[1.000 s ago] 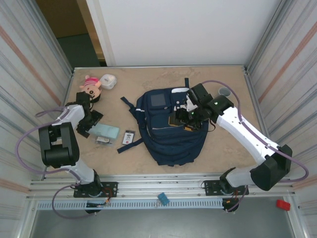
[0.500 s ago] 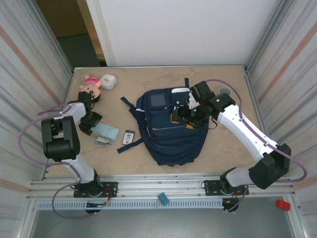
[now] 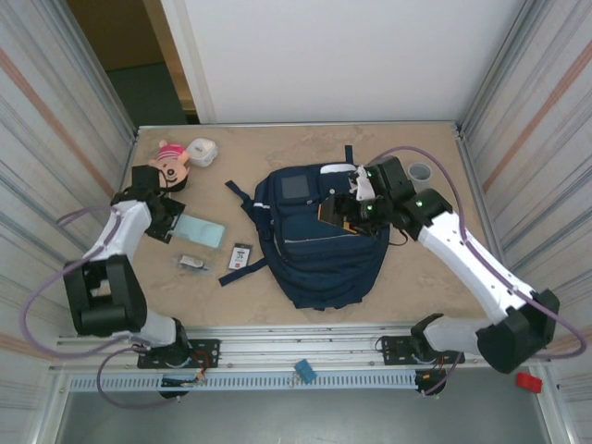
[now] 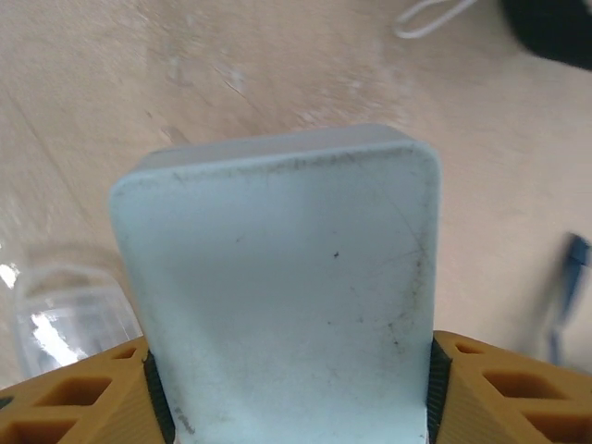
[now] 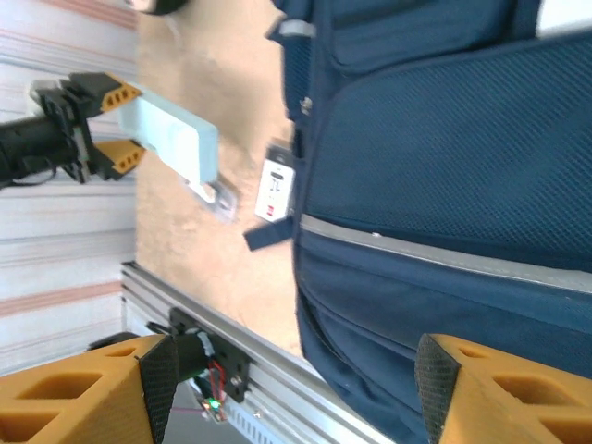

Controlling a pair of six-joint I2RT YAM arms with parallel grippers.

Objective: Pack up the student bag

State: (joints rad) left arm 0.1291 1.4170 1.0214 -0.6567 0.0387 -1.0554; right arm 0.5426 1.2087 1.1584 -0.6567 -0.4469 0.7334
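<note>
left gripper [image 3: 171,225] clamps one end of a pale blue case [image 4: 277,287], a finger [image 4: 74,398] pressed to each side, near a small clear packet [image 3: 192,263] on the table [image 3: 277,148]. right gripper [image 3: 340,217] hangs wide open, holding nothing, over the upper part of the backpack [image 3: 314,264], which lies flat mid-table

Beige table [image 3: 277,153] under the student bag [image 3: 319,259], a pink plush toy [image 3: 170,159], a clear packet [image 3: 192,263], a small card [image 3: 240,256].
</note>
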